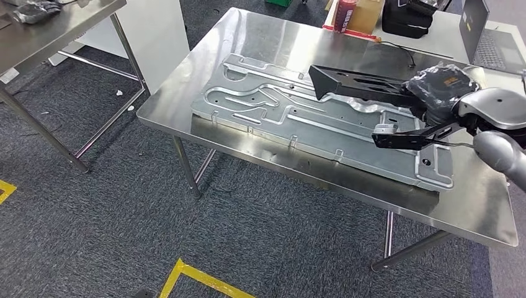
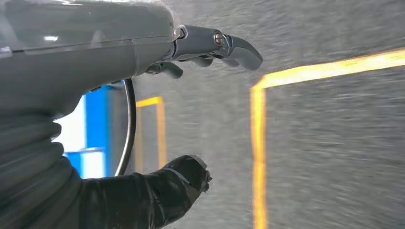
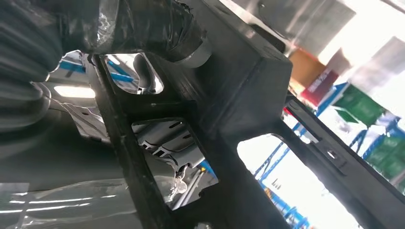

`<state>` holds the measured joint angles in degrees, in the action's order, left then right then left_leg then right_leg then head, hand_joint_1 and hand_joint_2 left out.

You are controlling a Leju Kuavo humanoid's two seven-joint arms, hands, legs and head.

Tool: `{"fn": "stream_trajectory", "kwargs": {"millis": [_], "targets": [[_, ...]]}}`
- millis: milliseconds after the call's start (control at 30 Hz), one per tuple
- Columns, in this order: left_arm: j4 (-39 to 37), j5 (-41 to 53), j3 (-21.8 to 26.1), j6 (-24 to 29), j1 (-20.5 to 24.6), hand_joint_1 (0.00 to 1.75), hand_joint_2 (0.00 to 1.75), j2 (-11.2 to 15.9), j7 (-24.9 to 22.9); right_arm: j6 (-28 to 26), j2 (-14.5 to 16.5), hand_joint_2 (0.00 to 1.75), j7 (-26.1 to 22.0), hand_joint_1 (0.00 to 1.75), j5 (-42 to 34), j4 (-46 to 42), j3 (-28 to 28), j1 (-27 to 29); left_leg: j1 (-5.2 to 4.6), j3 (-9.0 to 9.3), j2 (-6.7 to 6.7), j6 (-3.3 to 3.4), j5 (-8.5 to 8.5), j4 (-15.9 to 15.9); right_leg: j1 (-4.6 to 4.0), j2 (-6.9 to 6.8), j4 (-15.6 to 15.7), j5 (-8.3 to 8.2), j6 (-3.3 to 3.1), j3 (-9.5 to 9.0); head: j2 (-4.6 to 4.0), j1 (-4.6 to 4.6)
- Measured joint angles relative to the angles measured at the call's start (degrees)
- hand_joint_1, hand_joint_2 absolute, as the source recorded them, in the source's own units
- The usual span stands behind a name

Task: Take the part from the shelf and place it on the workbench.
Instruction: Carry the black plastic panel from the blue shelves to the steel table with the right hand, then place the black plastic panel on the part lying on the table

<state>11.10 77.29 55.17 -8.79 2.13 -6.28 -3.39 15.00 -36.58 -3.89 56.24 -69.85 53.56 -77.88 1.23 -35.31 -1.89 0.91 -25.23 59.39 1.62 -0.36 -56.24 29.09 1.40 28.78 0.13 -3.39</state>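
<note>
While its fingers are wrapped around one end of the long black metal bracket part [image 1: 366, 84], the right hand [image 1: 441, 92], covered in a dark glossy glove, holds that part in the air above the stainless steel workbench [image 1: 267, 37]; the right wrist view shows the same grip from close behind, with the cut-out black frame [image 3: 239, 95] running away from the hand. Directly under the part lies a large stamped silver sheet-metal panel [image 1: 279, 112], flat on the bench top. I judge the pick from the shelf done and the carry nearly over: what remains is lowering the part onto the bench and letting go. Hanging by the carpet with its yellow floor tape [image 2: 260, 143], the left hand [image 2: 191, 109] holds nothing, fingers apart.
</note>
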Motion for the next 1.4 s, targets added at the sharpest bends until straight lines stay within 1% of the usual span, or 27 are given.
{"fn": "stream_trajectory", "kwargs": {"millis": [33, 100, 167, 633, 1400], "targets": [[0.0, 0.2, 0.0, -0.3, -0.1, 0.00, 1.75, 0.1, -1.3, -1.8, 0.0, 1.75, -0.3, 1.75, 0.2, 0.8, 0.1, 0.9, -0.01, 0.07, 0.04, 0.05, 0.03, 0.0, -0.01, 0.02, 0.0, -0.06, 0.10, -0.04, 0.00, 0.00], [0.0, 0.4, 0.1, -0.6, -0.3, 0.00, 1.75, 0.1, -2.3, -4.5, 0.0, 1.75, -0.8, 1.75, 0.6, 2.7, 0.4, 2.7, -0.03, 0.12, 0.10, 0.21, 0.12, 0.0, 0.00, 0.04, 0.0, -0.19, 0.31, -0.01, 0.00, 0.00], [0.0, 0.5, 0.2, -0.7, -0.6, 0.00, 1.75, 0.1, -2.5, -5.3, 0.0, 1.75, -1.0, 1.75, 0.8, 4.1, 0.7, 3.8, -0.05, 0.07, 0.18, 0.35, 0.22, 0.0, 0.01, 0.08, -0.1, -0.29, 0.47, 0.13, 0.00, -0.01], [0.0, 1.2, 0.4, -0.6, -0.8, 0.00, 1.75, 0.3, -2.1, -5.0, 0.0, 1.75, -1.6, 1.75, 0.8, 6.1, 0.7, 4.6, -0.04, 0.09, 0.52, 0.31, 0.42, 0.0, -0.05, 0.36, -1.0, -0.32, 0.54, 0.73, 0.00, -0.02], [0.0, 1.8, 0.4, -0.7, -0.8, 0.00, 1.75, 0.3, -2.3, -4.7, -0.6, 1.75, -2.0, 1.75, 0.3, 6.5, 0.7, 4.9, -0.04, 0.08, 0.56, 0.25, 0.50, 0.0, -0.05, 0.40, -1.1, -0.32, 0.54, 0.82, 0.00, -0.02]]}}
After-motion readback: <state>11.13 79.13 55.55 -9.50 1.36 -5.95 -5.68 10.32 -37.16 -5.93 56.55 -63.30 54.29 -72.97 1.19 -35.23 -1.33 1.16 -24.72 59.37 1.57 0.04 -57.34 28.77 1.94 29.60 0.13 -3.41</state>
